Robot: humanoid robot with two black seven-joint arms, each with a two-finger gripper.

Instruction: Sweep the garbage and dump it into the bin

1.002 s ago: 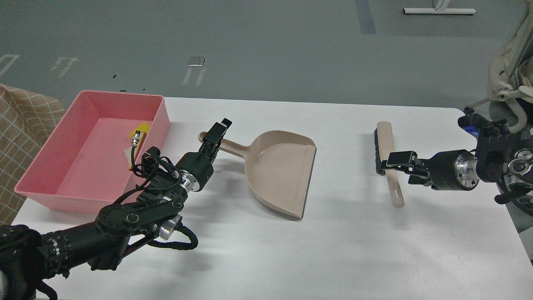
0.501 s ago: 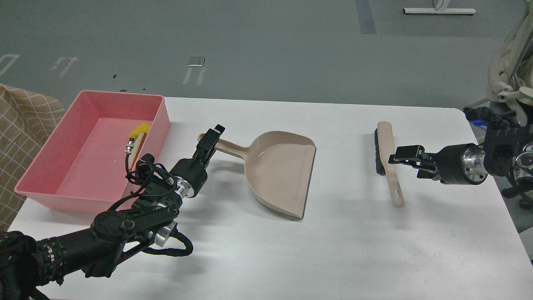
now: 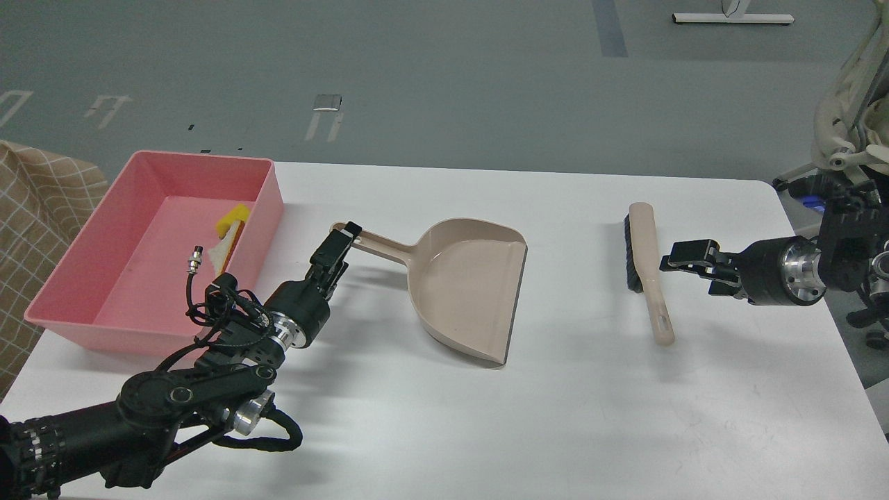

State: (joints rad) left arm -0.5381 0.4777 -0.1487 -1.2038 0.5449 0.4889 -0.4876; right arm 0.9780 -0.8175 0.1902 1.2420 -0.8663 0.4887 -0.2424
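The pink bin (image 3: 69, 229) stands at the table's far left. Inside it, by its right wall, lie the yellow sponge (image 3: 233, 214) and the white slice (image 3: 221, 253). My left gripper (image 3: 345, 234) is beside the end of the tan dustpan's handle (image 3: 378, 244); it is dark and seen side-on, so its fingers cannot be told apart. The dustpan (image 3: 465, 285) lies flat mid-table and looks empty. My right gripper (image 3: 671, 262) is open and empty, just right of the tan brush (image 3: 647, 264), not touching it.
The brush lies flat on the white table (image 3: 569, 417), bristles to the left. A checked tan cloth (image 3: 35, 208) is off the table's left edge. A white chair frame (image 3: 851, 132) stands past the far right corner.
Both arms have moved: the left gripper slid down-left off the dustpan handle, the right gripper moved right, away from the brush. Dustpan, brush and bin have not moved.
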